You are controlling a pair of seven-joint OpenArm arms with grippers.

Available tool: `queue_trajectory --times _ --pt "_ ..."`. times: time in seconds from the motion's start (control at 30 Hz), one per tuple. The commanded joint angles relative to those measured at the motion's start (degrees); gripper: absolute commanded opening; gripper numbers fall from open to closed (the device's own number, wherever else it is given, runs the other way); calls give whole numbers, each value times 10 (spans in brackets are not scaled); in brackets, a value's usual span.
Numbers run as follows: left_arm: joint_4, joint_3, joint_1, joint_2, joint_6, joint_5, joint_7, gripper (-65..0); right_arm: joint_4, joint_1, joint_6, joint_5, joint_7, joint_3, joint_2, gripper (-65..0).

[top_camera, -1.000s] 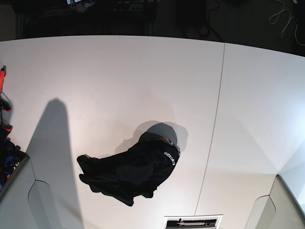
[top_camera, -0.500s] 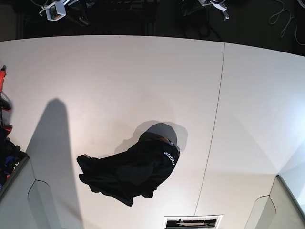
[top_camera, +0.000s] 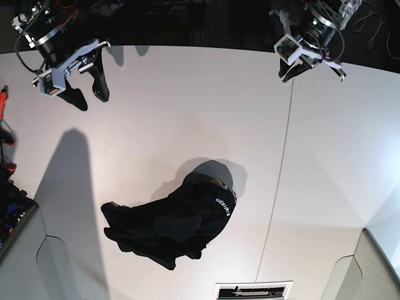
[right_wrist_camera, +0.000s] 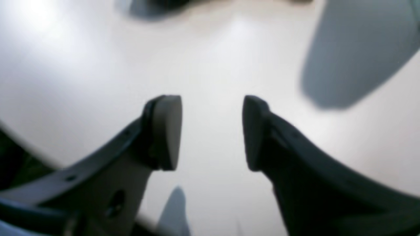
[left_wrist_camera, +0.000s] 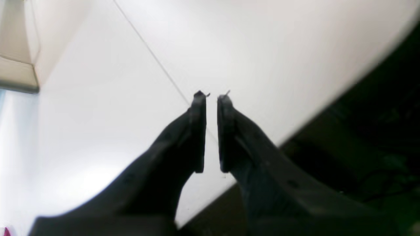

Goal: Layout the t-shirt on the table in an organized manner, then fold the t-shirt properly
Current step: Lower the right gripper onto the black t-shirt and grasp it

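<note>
White tabletop (top_camera: 156,94) carries the black t-shirt (top_camera: 169,225), bunched near the front edge, long axis slanting from lower left up to its lettered end. Right end effector (top_camera: 87,94) spread, empty; left end effector (top_camera: 310,70) nearly pressed together, empty.

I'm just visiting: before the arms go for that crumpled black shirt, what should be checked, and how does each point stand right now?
1. T-shirt lies wholly on the table: ok.
2. T-shirt spread flat: not ok, it is a crumpled heap.
3. Right gripper ready to grab: ok, its fingers stand apart with nothing between them.
4. Left gripper ready to grab: not ok, its fingers are nearly together, leaving only a thin gap, and hold nothing.
5. Both grippers near the t-shirt: not ok, they hang over the table's far edge, well away from it.
6. Which part of the heap is sleeve or hem: cannot tell, the folds hide it.
</note>
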Motion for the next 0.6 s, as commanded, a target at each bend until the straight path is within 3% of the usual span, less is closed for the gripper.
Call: queue_trajectory --times 0.0,0.13,0.27,0.4,0.57 --pt "1 -7 -11 -2 -7 -15 -17 -578 -3 24 -2 7 12 -1 3 -339" --pt "-45 -10 -101 -1 -16 -54 -34 -578 -87 143 -2 6 13 -12 -13 -339" --pt "-121 -10 -192 20 -19 -87 -35 -574 -198 254 -2 7 13 -12 -54 -338" --pt "-208 -9 -277 51 -73 -120 -36 -571 -299 353 -2 7 13 -12 -108 -338" --pt "-292 -10 -359 84 -108 -174 -35 -488 -418 456 -2 -1 18 -12 -169 -338"
